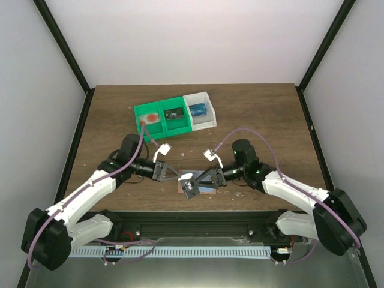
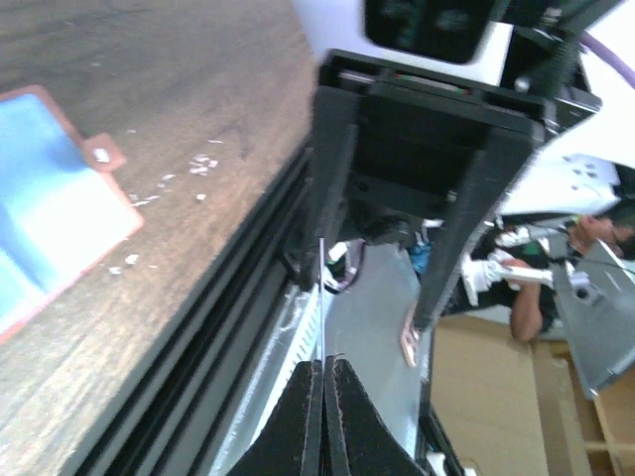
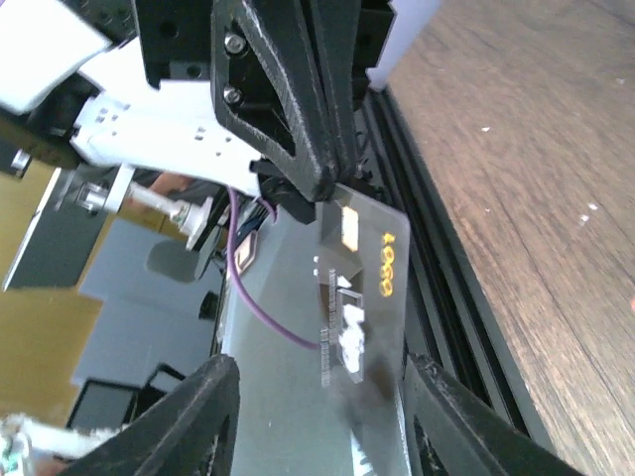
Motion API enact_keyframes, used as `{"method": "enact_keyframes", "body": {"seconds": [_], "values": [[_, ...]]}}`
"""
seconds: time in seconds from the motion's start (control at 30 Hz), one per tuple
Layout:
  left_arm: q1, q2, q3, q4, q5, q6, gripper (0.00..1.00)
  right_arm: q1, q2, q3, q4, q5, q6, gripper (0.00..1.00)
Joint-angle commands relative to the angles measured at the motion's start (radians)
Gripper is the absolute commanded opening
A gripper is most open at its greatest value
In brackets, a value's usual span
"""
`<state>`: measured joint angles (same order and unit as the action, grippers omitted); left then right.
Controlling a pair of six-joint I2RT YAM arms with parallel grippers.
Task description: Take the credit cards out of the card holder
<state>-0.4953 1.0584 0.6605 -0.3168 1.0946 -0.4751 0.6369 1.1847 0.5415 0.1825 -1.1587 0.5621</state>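
Gold digits on the dark credit card (image 3: 362, 288) show sideways. The left gripper (image 2: 323, 375) clamps its edge. It hangs between the right gripper (image 3: 322, 382)'s parted fingers, above the open card holder (image 2: 50, 198).

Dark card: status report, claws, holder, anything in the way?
Left claw shut on dark card. Right claw open, flanking it. Card holder open on table below. Nothing in the way.

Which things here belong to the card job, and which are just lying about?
Job: card holder; gold-numbered card pinched in left fingers; dark card; blue card; green bin and white bin holding those two.
Lying about: red item in green bin.
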Motion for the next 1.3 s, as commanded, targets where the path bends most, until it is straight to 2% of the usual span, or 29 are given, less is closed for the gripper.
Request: {"method": "enact_keyframes", "body": {"seconds": [0.0,0.07,0.1,0.17,0.2,0.27,0.37,0.53,0.73,0.87,1.1,1.27], "values": [[0.016,0.007,0.045,-0.067,-0.196,0.007,0.00,-0.006,-0.062,0.027,-0.052,0.161,0.003,0.51],[0.034,0.013,0.070,-0.082,-0.247,0.006,0.00,-0.006,-0.088,0.038,-0.092,0.255,0.007,0.58],[0.043,0.015,0.088,-0.085,-0.280,-0.005,0.00,-0.005,-0.102,0.042,-0.116,0.307,0.008,0.67],[0.052,0.010,0.123,-0.084,-0.372,-0.020,0.00,-0.006,-0.141,0.051,-0.176,0.442,0.013,0.94],[0.054,0.007,0.141,-0.086,-0.438,-0.029,0.00,-0.006,-0.163,0.055,-0.208,0.519,0.018,0.99],[0.054,0.005,0.166,-0.077,-0.594,-0.053,0.00,-0.005,-0.215,0.054,-0.254,0.653,0.025,1.00],[0.056,0.004,0.164,0.008,-0.758,-0.098,0.00,-0.006,-0.283,0.058,-0.283,0.748,0.030,1.00],[0.057,0.046,0.125,0.211,-1.000,-0.204,0.00,-0.006,-0.336,0.063,-0.283,0.775,0.052,1.00],[0.058,0.180,0.154,0.438,-1.243,-0.235,0.00,-0.006,-0.340,0.076,-0.290,0.794,0.052,1.00],[0.068,0.302,0.209,0.565,-1.294,-0.233,0.00,-0.006,-0.336,0.082,-0.282,0.784,0.052,1.00],[0.090,0.523,0.301,0.701,-1.286,-0.258,0.00,-0.006,-0.336,0.084,-0.266,0.753,0.072,1.00],[0.095,0.648,0.346,0.743,-1.310,-0.291,0.00,-0.006,-0.326,0.097,-0.284,0.747,0.061,1.00]]}}
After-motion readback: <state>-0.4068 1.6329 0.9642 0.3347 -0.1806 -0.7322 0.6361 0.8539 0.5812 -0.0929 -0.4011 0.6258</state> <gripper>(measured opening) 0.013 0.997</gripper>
